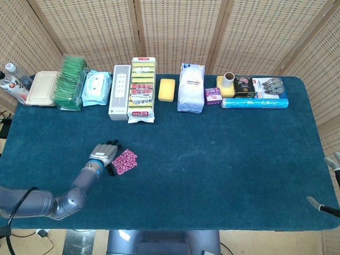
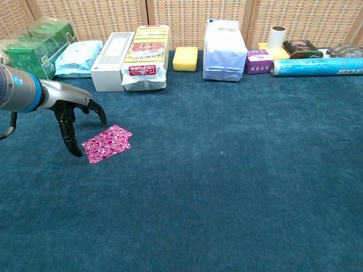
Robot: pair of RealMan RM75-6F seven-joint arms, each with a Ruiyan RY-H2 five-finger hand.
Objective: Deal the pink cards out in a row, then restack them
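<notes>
One small stack of pink cards lies on the near-left part of the blue worktop, well apart from the row of goods along the far edge, and nothing has been dealt out yet, so you look to be at the very first step: getting hold of the stack. Your left hand hangs just beside the cards on their left, its fingers spread apart and pointing down, holding nothing; from the chest view one fingertip sits close to the stack's left corner, though whether it touches I cannot tell. In the head view the same hand lies right against the cards. The stack is thin and flat on a soft cloth, so your next move probably calls for sliding a fingertip under the near-left edge, or pressing down and dragging a card off the top, rather than a plain pinch from above. Further right, the open cloth gives you room for the row. At the far right edge of the head view only a sliver of your right hand shows, and I cannot tell how its fingers lie.
</notes>
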